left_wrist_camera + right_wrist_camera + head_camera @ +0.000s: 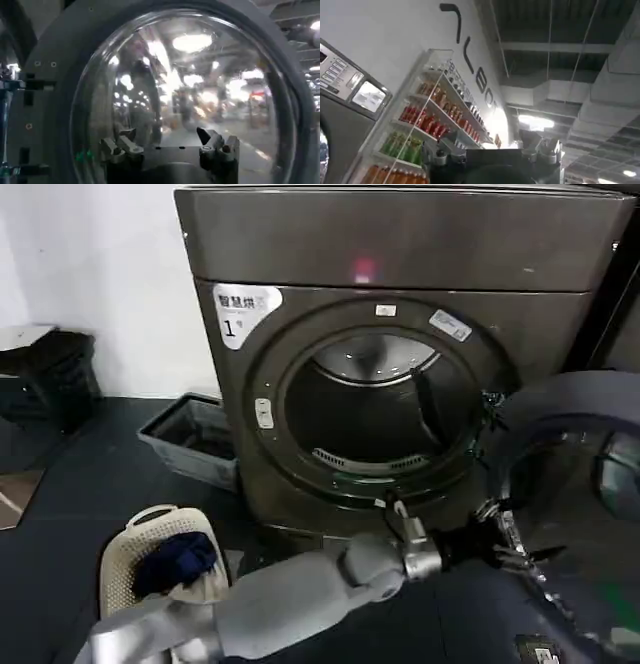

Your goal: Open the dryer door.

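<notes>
Chrome-rimmed dryer door [575, 484] already swung wide at right of dryer [400, 334], drum exposed. Heavy, rigid, hinged; glass slick, so push at rim. Left gripper [510, 549] against door's inner face, fingers spread, holding nothing.

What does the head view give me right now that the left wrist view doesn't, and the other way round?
Head view: the dryer with its "1" sticker, pink light and open drum mouth; the left arm reaching across to the swung-out door; a laundry basket on the floor.

Left wrist view: the door's glass bowl up close, full of reflections, with the gripper's spread fingers right in front of it.

Both: the dryer door, already open, and the left gripper at it.
</notes>
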`<state>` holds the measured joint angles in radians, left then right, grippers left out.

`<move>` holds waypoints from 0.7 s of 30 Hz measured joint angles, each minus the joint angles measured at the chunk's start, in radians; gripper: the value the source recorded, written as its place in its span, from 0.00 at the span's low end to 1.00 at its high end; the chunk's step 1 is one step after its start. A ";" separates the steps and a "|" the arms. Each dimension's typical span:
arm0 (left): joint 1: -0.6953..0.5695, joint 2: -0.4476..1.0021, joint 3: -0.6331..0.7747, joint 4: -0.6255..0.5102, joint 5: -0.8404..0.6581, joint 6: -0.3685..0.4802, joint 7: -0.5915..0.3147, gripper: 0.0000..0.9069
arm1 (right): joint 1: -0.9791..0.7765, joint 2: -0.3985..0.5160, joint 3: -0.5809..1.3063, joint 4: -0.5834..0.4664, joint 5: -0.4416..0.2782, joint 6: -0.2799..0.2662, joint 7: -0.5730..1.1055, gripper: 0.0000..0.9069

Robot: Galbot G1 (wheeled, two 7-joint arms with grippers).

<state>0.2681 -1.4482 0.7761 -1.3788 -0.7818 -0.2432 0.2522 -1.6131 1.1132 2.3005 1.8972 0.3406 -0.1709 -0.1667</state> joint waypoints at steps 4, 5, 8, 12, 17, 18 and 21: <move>-0.007 -0.022 -0.015 0.023 0.002 0.001 -0.016 1.00 | -0.005 -0.002 0.007 0.000 0.000 0.002 -0.004 1.00; -0.008 -0.021 -0.020 0.023 0.002 0.001 -0.016 1.00 | -0.006 -0.002 0.008 0.000 0.000 0.002 -0.005 1.00; -0.004 -0.008 -0.027 0.011 0.000 -0.008 -0.013 1.00 | -0.003 -0.006 0.008 0.000 0.000 0.003 -0.006 1.00; 0.014 0.035 -0.018 -0.032 -0.025 -0.062 -0.004 1.00 | 0.004 -0.013 0.002 -0.002 -0.004 0.003 -0.007 1.00; 0.038 0.137 -0.015 -0.123 0.001 -0.113 -0.005 1.00 | 0.018 -0.022 -0.007 -0.013 -0.008 0.002 -0.008 1.00; 0.043 0.161 -0.018 -0.143 0.001 -0.114 -0.008 1.00 | 0.019 -0.022 -0.008 -0.013 -0.008 0.003 -0.010 1.00; 0.055 0.239 -0.025 -0.215 -0.006 -0.113 -0.010 1.00 | 0.020 -0.023 -0.006 -0.009 -0.011 0.003 -0.011 1.00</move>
<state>0.3233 -1.2095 0.7509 -1.5935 -0.7882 -0.3560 0.2426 -1.5933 1.0899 2.2945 1.8883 0.3292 -0.1684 -0.1779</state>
